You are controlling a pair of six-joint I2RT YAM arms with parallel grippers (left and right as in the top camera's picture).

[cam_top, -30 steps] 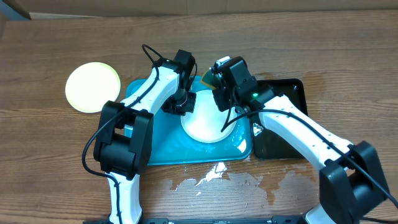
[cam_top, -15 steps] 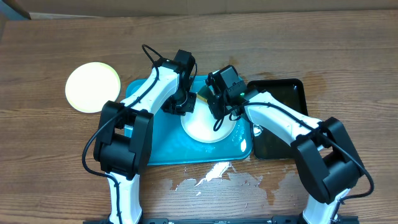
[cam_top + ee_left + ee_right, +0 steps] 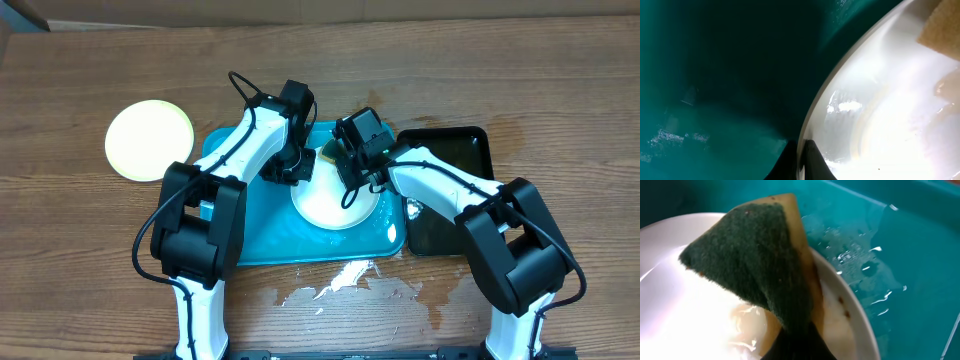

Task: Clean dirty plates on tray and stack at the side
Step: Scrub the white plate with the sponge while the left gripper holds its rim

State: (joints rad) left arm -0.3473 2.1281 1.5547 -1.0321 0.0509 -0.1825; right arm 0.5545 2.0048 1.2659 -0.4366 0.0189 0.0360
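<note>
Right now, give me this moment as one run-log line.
phase: scrubbing | left gripper: shut on white plate rim | right gripper: shut on sponge, sponge on white plate | tray: holds white plate | yellow-green plate: on table beside tray

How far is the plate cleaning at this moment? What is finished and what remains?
Done, it seems: a pale yellow plate lies on the table beside the turquoise tray. In hand: the left gripper pinches the rim of the white plate on the tray, while the right gripper presses a sponge on it. Left: brown smears near its rim show it is not clean; then it goes to the side.
</note>
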